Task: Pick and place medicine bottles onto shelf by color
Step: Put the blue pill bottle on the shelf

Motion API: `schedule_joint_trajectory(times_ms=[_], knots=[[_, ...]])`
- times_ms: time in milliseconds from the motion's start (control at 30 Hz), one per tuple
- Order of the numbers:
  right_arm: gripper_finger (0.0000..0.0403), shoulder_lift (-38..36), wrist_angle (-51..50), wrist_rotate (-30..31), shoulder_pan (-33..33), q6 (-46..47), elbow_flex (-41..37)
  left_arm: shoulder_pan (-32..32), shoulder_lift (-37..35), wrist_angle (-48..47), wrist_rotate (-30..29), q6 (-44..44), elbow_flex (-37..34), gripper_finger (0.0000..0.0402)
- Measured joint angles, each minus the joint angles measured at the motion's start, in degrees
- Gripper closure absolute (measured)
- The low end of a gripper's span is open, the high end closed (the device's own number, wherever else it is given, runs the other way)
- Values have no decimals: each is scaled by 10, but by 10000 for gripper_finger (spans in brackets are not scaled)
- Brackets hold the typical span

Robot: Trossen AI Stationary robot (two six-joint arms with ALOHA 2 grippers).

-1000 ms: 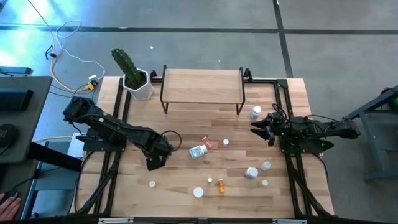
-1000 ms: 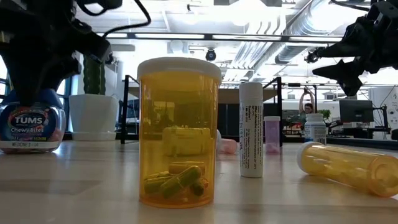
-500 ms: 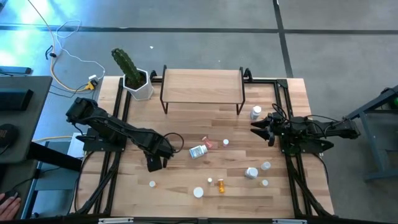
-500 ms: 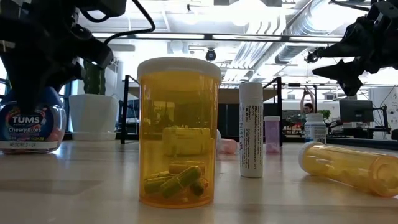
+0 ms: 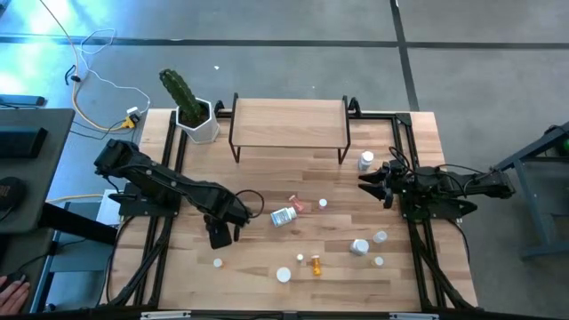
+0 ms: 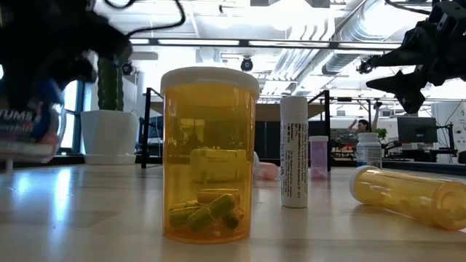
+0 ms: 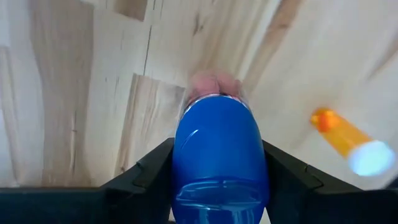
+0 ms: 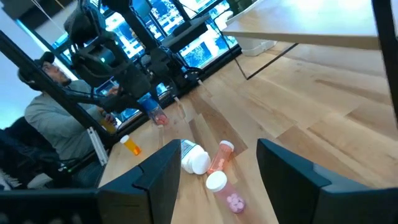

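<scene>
L gripper (image 7: 219,186) pinches blue bottle (image 7: 219,155) clear of bench (image 5: 267,187) nr left edge, for carrying to shelf (image 5: 289,120). R gripper (image 5: 372,183) spread, idle nr right edge.

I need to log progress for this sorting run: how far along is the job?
Nothing looks done: the shelf is bare. In hand: the left gripper is clamped on the blue bottle, lifted off the table. The right gripper waits open near a white bottle. Left to do: the other bottles, such as the orange vial, all sit on the table.
</scene>
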Motion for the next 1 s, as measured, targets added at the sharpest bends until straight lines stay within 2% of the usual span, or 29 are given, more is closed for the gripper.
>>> schedule_joint_trajectory(times_ms=[200,467,700,1000], knots=[[202,0,0,0,0,11,0,33,0,-78,-11,36,87,223],[202,0,12,-1,0,11,0,117,-1,-164,-84,107,208,223],[202,0,13,3,0,14,0,224,-1,-221,-150,205,307,223],[202,0,13,51,0,27,0,402,2,-228,-215,348,408,222]])
